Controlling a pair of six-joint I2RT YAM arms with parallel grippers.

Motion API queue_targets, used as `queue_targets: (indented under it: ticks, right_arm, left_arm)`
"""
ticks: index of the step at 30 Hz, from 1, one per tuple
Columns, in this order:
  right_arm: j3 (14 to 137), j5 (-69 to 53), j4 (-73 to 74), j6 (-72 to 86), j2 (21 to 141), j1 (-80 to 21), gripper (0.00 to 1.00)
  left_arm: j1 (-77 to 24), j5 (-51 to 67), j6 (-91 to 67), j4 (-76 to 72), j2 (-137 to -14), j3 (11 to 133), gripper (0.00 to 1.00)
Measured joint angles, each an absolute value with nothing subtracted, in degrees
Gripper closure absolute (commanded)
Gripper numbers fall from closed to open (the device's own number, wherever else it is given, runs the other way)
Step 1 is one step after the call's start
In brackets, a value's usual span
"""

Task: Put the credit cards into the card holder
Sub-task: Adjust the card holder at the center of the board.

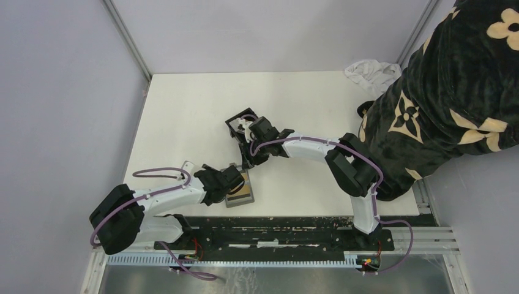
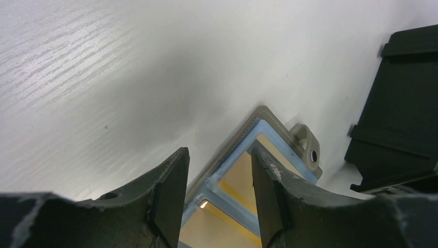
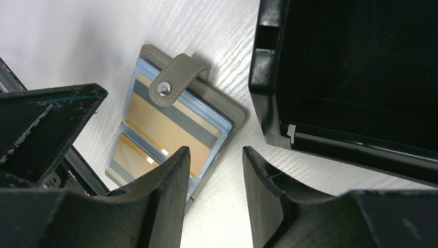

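Note:
The card holder [image 1: 241, 195] is a taupe wallet with clear sleeves and a snap strap [image 3: 173, 80], lying flat near the table's front edge. Tan-gold credit cards [image 3: 160, 121] with a grey stripe sit inside its sleeves [image 2: 240, 175]. My left gripper [image 1: 235, 179] is open and low over the wallet [image 2: 304, 150], one finger on each side of a sleeve corner [image 2: 219, 152]. My right gripper [image 1: 248, 160] is open just beyond the wallet's far edge [image 3: 215, 150], with bare table between its fingers. An open-top black box [image 1: 238, 125] stands behind it.
The black box [image 3: 361, 67] has upright walls and stands close behind the wallet. A dark floral-patterned blanket [image 1: 453, 92] covers the table's right edge. A white cloth [image 1: 370, 70] lies at the back right. A black rail [image 1: 275, 229] runs along the front.

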State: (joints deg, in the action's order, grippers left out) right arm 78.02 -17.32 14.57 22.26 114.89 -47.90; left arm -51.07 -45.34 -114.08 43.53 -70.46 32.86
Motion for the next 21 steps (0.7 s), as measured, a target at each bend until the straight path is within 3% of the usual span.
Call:
queue_targets:
  ticks: [10,21]
  right_arm:
    - [76.6,-16.6,14.2,22.7,114.8,-47.9,0.52]
    - [72.6,-13.0,14.4,22.8,110.5,-47.1,0.53]
  left_arm:
    - [-49.9,-42.4,-111.9,35.3,-70.5,28.4,0.54]
    - [-48.6,-42.9,-107.7,23.3,-74.8,28.1,0.55]
